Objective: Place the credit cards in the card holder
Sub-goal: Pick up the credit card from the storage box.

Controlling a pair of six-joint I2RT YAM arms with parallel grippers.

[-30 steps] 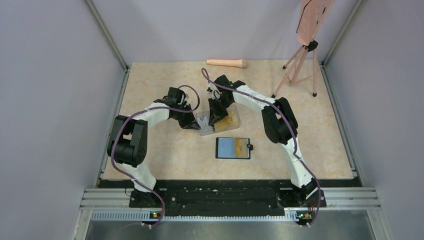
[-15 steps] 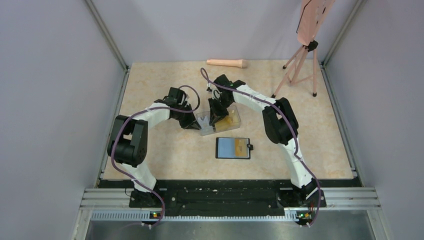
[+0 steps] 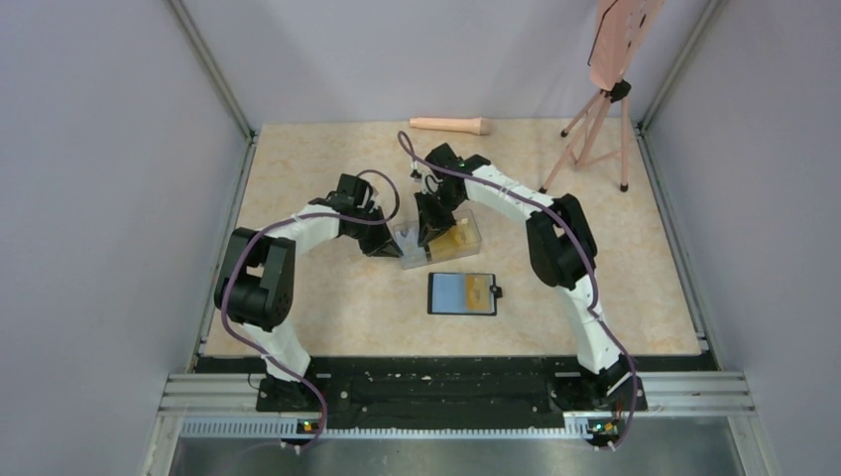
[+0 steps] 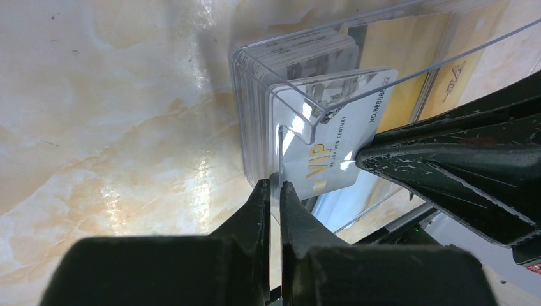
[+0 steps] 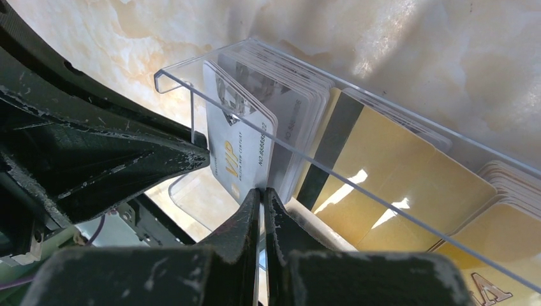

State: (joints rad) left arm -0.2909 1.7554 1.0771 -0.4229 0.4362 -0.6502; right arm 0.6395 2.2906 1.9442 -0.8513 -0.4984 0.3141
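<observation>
Credit cards all sit in the clear plastic box at mid-table, between the two arms. Box contents: a tight stack of grey-white cards standing on edge at the left-arm end, and yellow-gold cards filling the rest, leaning flat-ish. One gold card shows its dark stripe.

One white card with gold "VIP" print stands in front of the grey-white stack, partly lifted above the box rim. Right gripper is pinched tight on this card's edge, jaws almost together with only the card between them.

Left gripper is clamped narrow on the thin clear end wall of the box, at the same end as the white stack. The two grippers are close, with the fingertips nearly meeting across the box corner.

Card holder lies open and flat on the table just nearer the bases than the box, not touching it, clasp tab on its right side. Its inside shows blue-grey on the left and an orange-yellow patch on the right; too small to tell whether that is a card.
</observation>
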